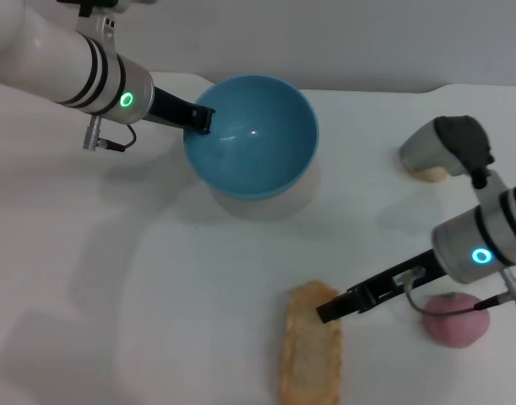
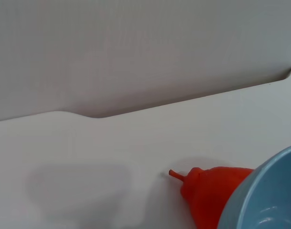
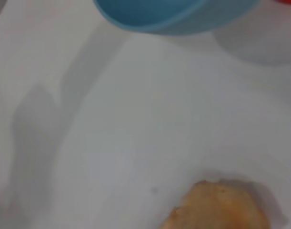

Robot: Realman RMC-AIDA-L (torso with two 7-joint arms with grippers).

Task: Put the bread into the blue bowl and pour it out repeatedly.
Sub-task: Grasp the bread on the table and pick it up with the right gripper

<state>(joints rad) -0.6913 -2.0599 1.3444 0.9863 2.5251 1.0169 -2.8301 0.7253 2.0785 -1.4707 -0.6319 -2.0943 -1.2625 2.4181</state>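
Note:
The blue bowl [image 1: 253, 135] is empty and tilted, held above the table with its shadow under it. My left gripper [image 1: 198, 118] is shut on its rim on the left side. The bowl also shows in the left wrist view [image 2: 266, 200] and in the right wrist view [image 3: 169, 14]. The bread [image 1: 310, 350] lies flat on the table at the front centre, plain golden-tan side up. One end of it shows in the right wrist view [image 3: 221, 207]. My right gripper [image 1: 329, 310] is low at the bread's far right end, touching or just above it.
A pink round item [image 1: 454, 319] lies by the right arm. A small beige lump [image 1: 428, 174] sits at the back right, half hidden by a grey arm part [image 1: 450, 142]. A red-orange pepper-like thing [image 2: 212, 193] lies behind the bowl. The table's back edge [image 2: 135, 109] is close.

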